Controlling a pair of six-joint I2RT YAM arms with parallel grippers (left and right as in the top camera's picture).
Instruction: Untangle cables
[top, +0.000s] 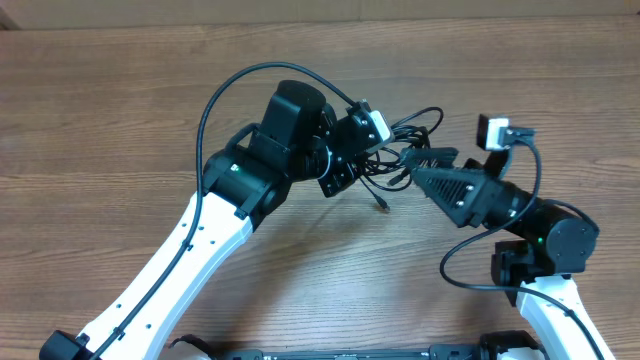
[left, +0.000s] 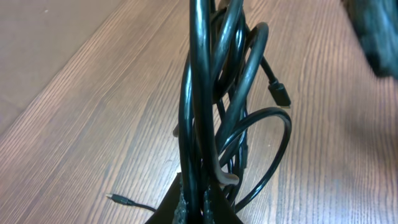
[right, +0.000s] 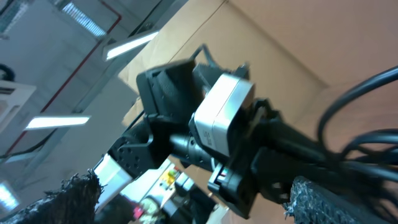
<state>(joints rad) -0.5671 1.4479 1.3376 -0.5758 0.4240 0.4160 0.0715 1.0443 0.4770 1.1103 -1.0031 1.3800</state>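
A: Where do we stand with the cables (top: 408, 138)?
B: In the overhead view the bunch sits at 2 o'clock from the middle of the table (top: 100, 120), lifted off the wood. Our left gripper (left: 194, 210) is clamped tight on several strands at once, and the loops rise from its jaws as one knot. One plug end (top: 385, 207) trails toward 6 o'clock; we cannot tell whether it rests on the wood
A: And the right gripper (top: 422, 162)?
B: Jaws wide apart, nothing between them, at 3 o'clock of the bunch and just beside it
A: What can fail from here?
B: Three faults, in our judgement. One: we close on two or more strands, so the pull tightens the knot instead of freeing a cord. Two: we pull toward 3 o'clock against a full clamp, and the strands jam or strip out of the left jaws. Three: the right wrist view shows the left wrist camera (right: 221, 121) close ahead, so any advance toward 9 o'clock risks striking it
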